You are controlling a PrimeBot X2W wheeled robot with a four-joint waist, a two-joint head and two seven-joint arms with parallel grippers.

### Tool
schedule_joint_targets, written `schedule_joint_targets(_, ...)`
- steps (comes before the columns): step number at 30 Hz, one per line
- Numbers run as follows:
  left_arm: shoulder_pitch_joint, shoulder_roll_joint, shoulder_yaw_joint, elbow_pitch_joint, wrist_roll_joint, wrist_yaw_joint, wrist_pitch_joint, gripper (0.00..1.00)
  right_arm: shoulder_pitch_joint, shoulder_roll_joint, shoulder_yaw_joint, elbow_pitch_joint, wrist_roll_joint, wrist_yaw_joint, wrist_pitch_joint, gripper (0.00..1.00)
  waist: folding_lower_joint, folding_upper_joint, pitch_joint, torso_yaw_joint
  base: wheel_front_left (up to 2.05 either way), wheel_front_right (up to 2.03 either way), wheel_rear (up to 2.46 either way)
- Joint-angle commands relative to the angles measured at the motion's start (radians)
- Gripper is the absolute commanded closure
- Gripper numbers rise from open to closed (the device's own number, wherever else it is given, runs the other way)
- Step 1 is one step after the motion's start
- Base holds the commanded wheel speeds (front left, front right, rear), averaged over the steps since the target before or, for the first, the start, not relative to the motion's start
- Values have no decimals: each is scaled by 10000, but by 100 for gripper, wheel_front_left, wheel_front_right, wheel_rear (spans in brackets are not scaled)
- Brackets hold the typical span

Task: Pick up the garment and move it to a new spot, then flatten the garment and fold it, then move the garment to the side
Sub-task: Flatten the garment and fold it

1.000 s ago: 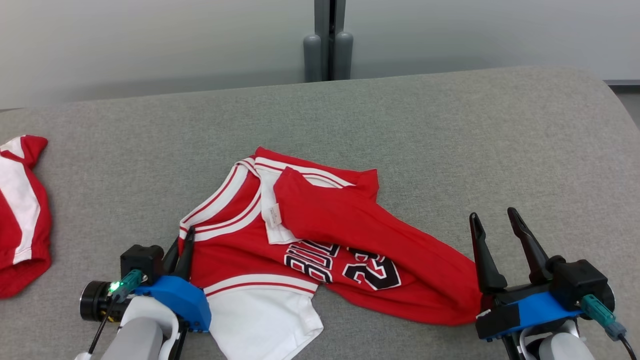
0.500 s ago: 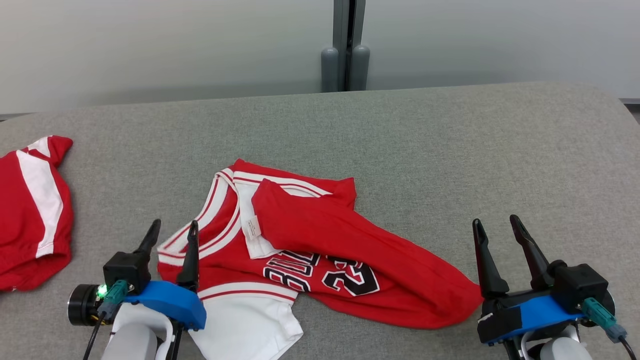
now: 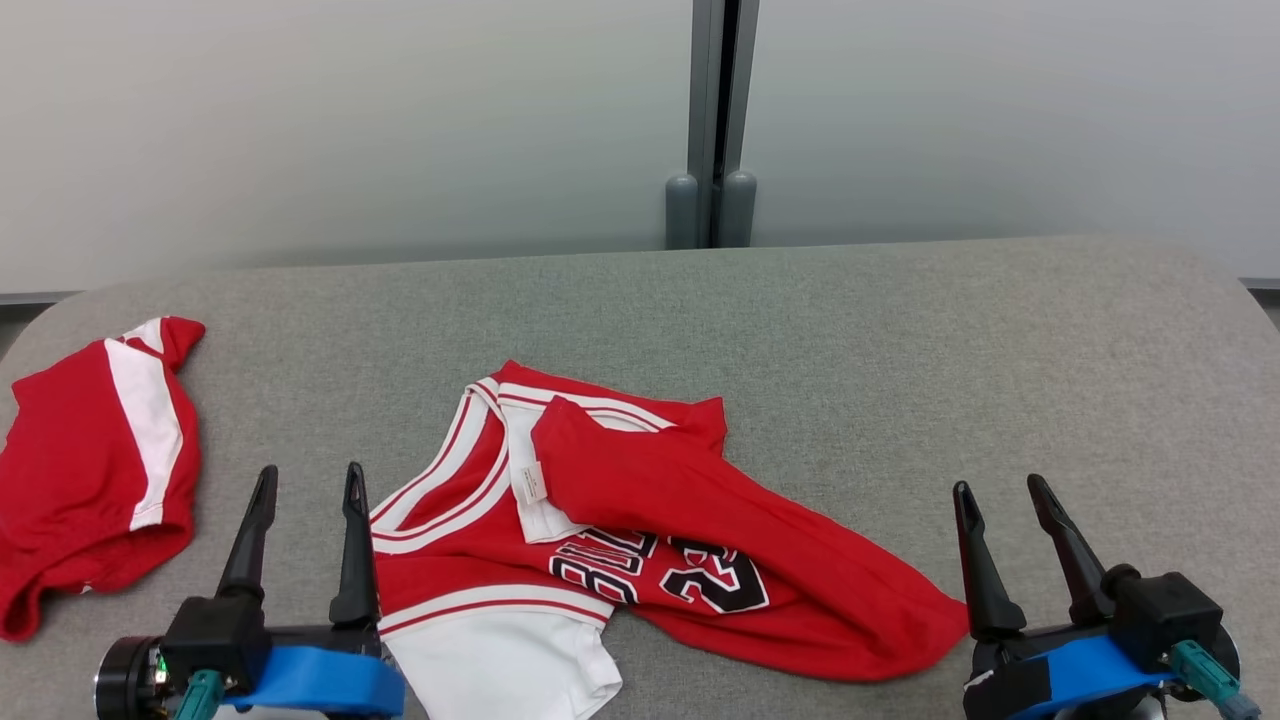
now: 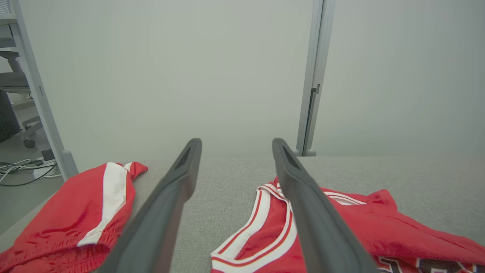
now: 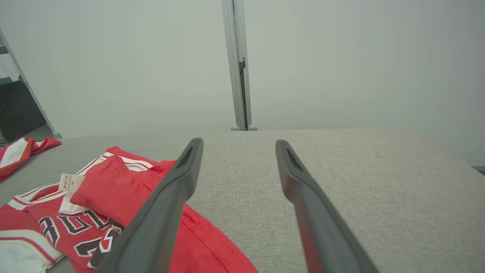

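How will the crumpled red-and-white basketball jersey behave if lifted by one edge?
Probably floppy: the red-and-white basketball jersey lies folded over itself. Likely light, thin cloth, so it should sag from a single pinch. Pushed, it would probably bunch on the textured grey table surface.

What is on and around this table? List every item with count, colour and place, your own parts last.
jersey: one, red with white trim and black lettering, crumpled and partly folded over itself, mid-table between the two hands
tag: one, white, at the jersey's collar
second garment: one, red with a white stripe, bunched at the table's left end
table: one, grey fabric top with rounded corners
wall panels: two, pale grey, behind the table
post: one, dark grey, between the panels
left hand: one, dark fingers on a blue mount, open and empty, by the jersey's left edge
right hand: one, same colours, open and empty, just right of the jersey
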Motion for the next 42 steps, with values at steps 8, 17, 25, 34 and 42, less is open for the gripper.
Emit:
schedule_joint_targets(8,939,-202,397,-148,323,-78,-1,0,617,-11,124,-134,-321,1,-6,0,1,0,-396,169,0,0,0)
schedule_joint_targets(17,1085,-250,489,50,536,-154,-1,0,869,-11,132,31,-449,1,-6,0,1,0,-497,189,0,0,0)
schedule_joint_targets(25,1022,-275,463,173,654,-187,-1,0,780,-11,144,145,-472,1,-6,0,1,0,-509,209,0,0,0)
schedule_joint_targets(34,927,-306,452,279,606,-239,-1,0,762,-11,30,341,-453,1,-6,0,1,0,-473,242,0,0,0)
schedule_joint_targets(42,1259,-321,-282,1067,269,-360,-1,0,510,-9,-405,1289,-393,1,-6,0,1,0,-347,244,0,0,0)
